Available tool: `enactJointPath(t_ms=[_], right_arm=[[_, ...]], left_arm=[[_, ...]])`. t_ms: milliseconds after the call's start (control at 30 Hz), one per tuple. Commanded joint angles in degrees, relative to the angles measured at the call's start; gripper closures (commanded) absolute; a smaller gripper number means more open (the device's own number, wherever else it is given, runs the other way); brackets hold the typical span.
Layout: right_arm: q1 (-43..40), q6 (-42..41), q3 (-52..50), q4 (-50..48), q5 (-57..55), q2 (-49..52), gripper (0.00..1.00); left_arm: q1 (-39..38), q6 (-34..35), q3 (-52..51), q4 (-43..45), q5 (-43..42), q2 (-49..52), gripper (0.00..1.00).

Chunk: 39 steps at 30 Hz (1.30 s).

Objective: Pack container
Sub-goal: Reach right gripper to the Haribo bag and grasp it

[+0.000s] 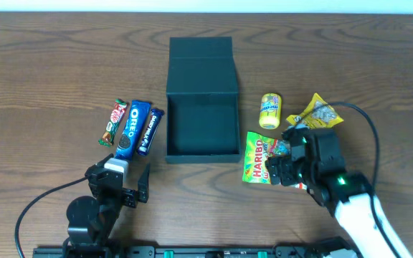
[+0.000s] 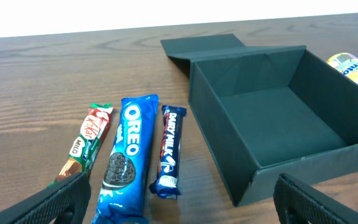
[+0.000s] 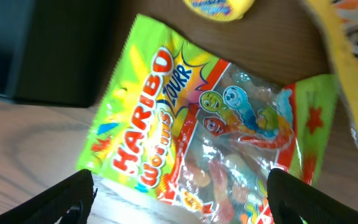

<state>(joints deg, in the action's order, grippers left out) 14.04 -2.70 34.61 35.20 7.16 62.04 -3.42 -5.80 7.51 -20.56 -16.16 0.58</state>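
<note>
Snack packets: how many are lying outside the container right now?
6. Left of the container: KitKat, Oreo, Dairy Milk. Right of it: small yellow pack, yellow bag, and Haribo bag beneath the right gripper. None appear hidden; the container looks empty.

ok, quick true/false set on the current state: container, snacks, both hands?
1. The container is open and empty. True.
2. The Oreo lies right of the container. False: it lies left of it, between the KitKat and the Dairy Milk.
3. The right hand is open over the Haribo bag. True.
4. The left hand is shut on the Dairy Milk. False: it is open and holds nothing.
5. A yellow roll lies on the table right of the container. True.
</note>
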Motion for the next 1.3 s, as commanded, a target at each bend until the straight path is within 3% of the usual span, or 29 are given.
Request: enactJointPath(t_ms=[0,233,533,600,633,700,767,900,1067,1267], right_arm=[[1.8,7.5,2.3,0.2,-2.0,5.4,0.16],[7.0,7.6,2.2,-2.7,-13.1,12.4,0.17],[7.7,11.4,2.2,-10.2,-16.0,21.0,0.25],[7.7,11.4,2.2,-11.1,-16.0,22.8,0.34],[7.7,11.4,2.2,-11.3,-16.0,23.3,0.43],[7.7,11.4,2.2,-11.5,-15.9,24.3,0.72],[7.7,11.4,2.2,-11.4,-15.7,24.8,0.86],[7.7,11.4,2.2,-11.4,-13.2,25.2,0.98],[7.7,11.0,2.2,-11.4,-7.6,25.2,0.99],[7.7,-3.3,2.7,-10.0,-6.9,23.2,0.99]], left_arm=[[0.3,0.7,-1.2,-0.2,-0.4,-0.3,0.05],[0.3,0.7,-1.2,-0.2,-0.4,-0.3,0.05],[0.3,0.7,-1.2,-0.2,-0.4,-0.3,0.05],[0.3,0.7,-1.2,-0.2,-0.4,-0.3,0.05],[0.3,0.7,-1.2,-0.2,-0.4,-0.3,0.05],[0.3,0.7,-1.2,-0.2,-0.4,-0.3,0.05],[0.3,0.7,-1.2,-0.2,-0.4,-0.3,0.05],[0.3,0.7,-1.2,-0.2,-0.4,-0.3,0.05],[0.3,0.7,-1.2,-0.2,-0.4,-0.3,0.05],[0.3,0.7,-1.2,-0.2,-0.4,-0.3,0.05]])
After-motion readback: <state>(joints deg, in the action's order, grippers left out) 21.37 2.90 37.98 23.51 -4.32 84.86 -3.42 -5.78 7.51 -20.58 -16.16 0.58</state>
